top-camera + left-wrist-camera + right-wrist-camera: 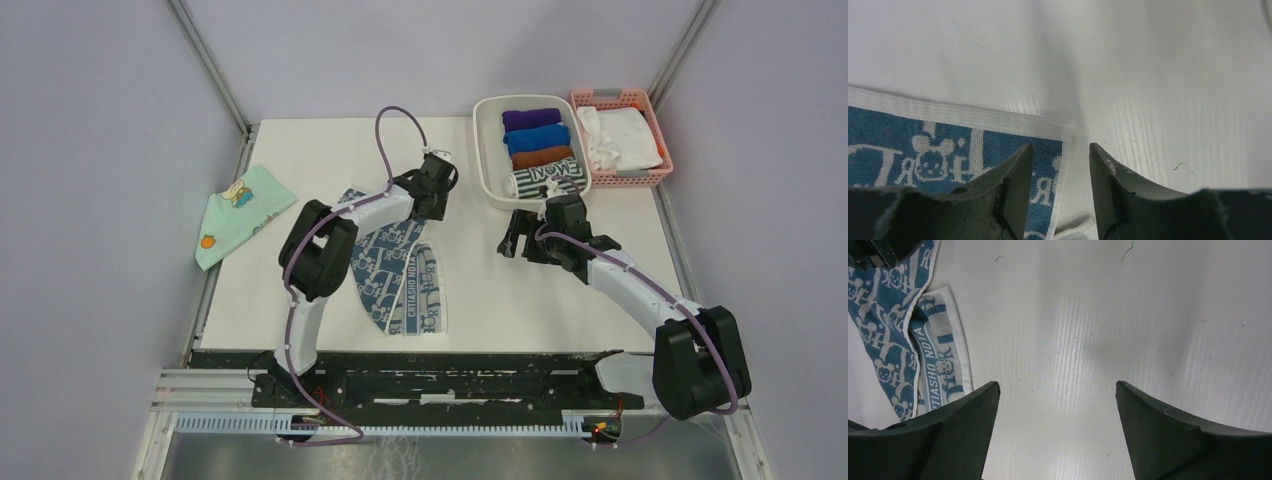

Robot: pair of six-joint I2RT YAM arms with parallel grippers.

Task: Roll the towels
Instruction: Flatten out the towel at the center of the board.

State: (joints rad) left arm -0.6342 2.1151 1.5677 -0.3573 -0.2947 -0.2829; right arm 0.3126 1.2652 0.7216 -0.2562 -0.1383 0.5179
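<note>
The blue-grey patterned towel (395,270) lies partly folded on the table, its white lettered band along the right side. It also shows in the left wrist view (923,150) and the right wrist view (893,340). My left gripper (428,205) is open at the towel's far corner. In its wrist view the gripper (1060,150) straddles the white hem, one finger over cloth and one over bare table. The green-and-white striped towel (545,180) lies rolled in the white bin (487,150). My right gripper (516,240) is open and empty over bare table, as its wrist view (1057,385) shows.
The white bin also holds purple (531,119), blue (536,138) and brown (541,157) rolls. A pink basket (645,178) with white cloth stands to its right. A mint-green cartoon cloth (240,210) hangs over the table's left edge.
</note>
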